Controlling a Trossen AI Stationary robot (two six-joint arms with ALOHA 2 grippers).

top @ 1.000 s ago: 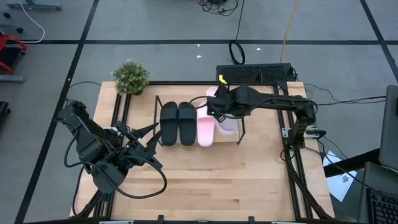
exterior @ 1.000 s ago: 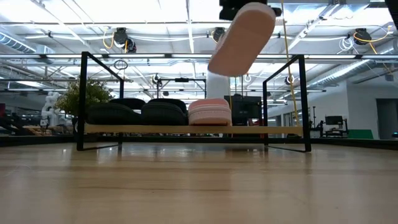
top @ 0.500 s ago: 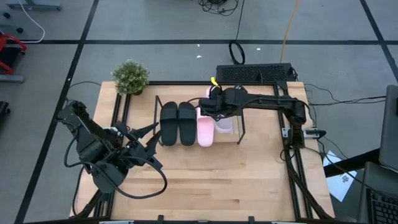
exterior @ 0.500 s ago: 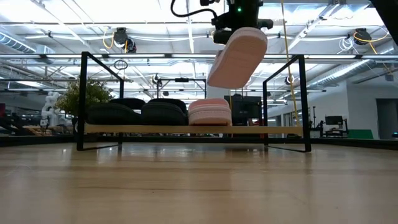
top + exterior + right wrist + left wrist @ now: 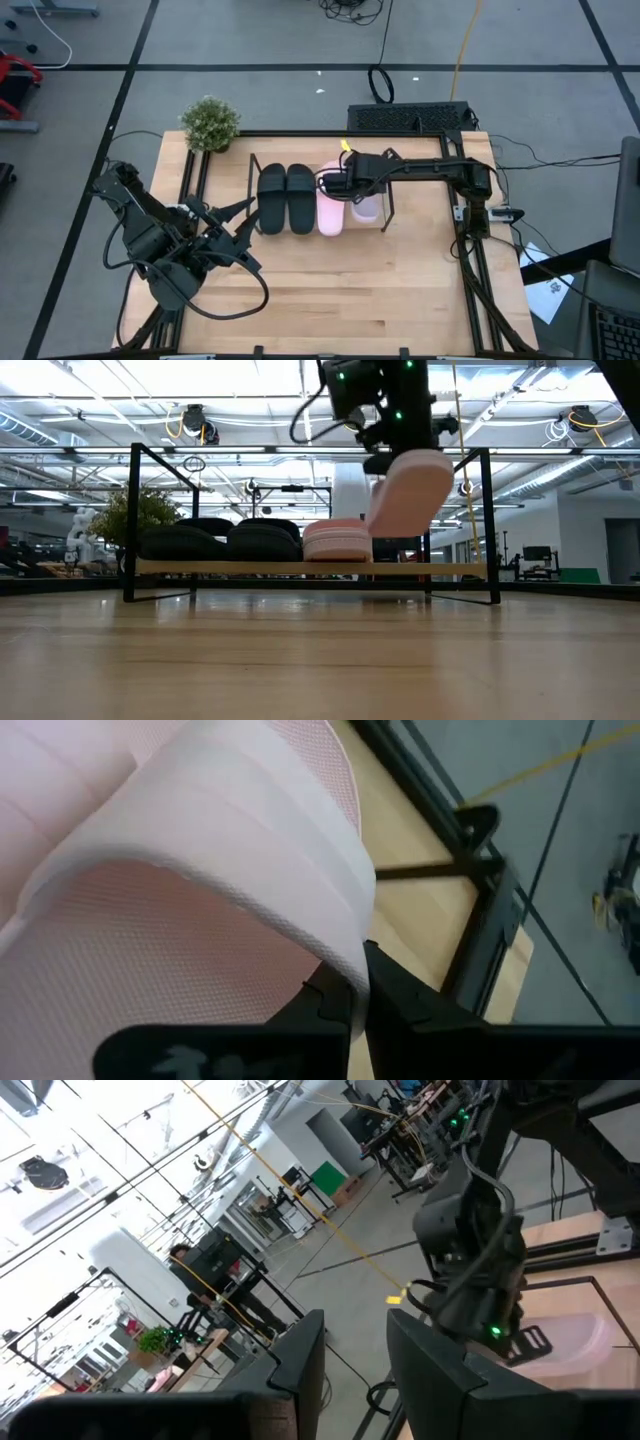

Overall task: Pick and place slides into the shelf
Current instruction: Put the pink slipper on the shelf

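right gripper (image 5: 352, 183) clamping pink slide (image 5: 408, 493) | hanging tilted over shelf (image 5: 460, 571) (free end) | three slides filling rest | left gripper (image 5: 232, 225) idling, fingers apart

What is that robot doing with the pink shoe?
It is putting slides on a shelf. Two black slides and one pink slide already sit on it. The right hand grips the last pink slide by its strap and holds it tilted in the air over the shelf's open spot. The left hand waits over the table, away from the shelf.
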